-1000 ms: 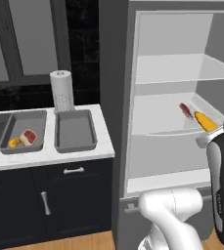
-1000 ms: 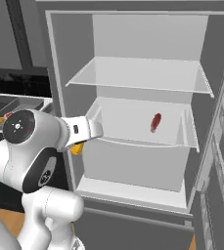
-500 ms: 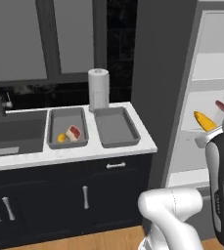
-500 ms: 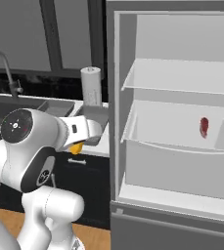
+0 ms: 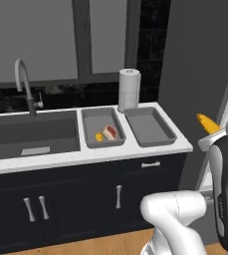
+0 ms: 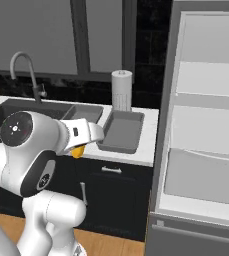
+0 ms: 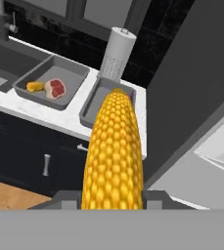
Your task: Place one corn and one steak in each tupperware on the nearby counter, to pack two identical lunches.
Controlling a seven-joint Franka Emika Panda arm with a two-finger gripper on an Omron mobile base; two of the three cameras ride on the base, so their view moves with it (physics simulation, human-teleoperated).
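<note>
My gripper (image 7: 112,197) is shut on a yellow corn (image 7: 114,151), which stands up the middle of the hand view. The same cob (image 5: 207,123) pokes out above my arm at the right, clear of the counter (image 5: 60,159). Two grey tupperware trays sit side by side on the worktop. The left tupperware (image 5: 90,124) holds a small corn (image 5: 99,138) and a steak (image 5: 110,132). Nothing lies in the right tupperware (image 5: 149,127). From the other side, the gripper (image 6: 81,145) hangs in front of the counter edge, short of the bare tray (image 6: 120,131).
A dark sink (image 5: 31,132) with a curved faucet (image 5: 23,82) lies left of the trays. A paper towel roll (image 5: 129,89) stands behind them. The open fridge (image 6: 206,125) with white shelves is at the right. Dark cabinets with silver handles (image 5: 118,196) run below.
The whole picture has shifted: the base has moved from the fridge to the counter, so the trays and sink now sit ahead. The corn stays in the gripper.
</note>
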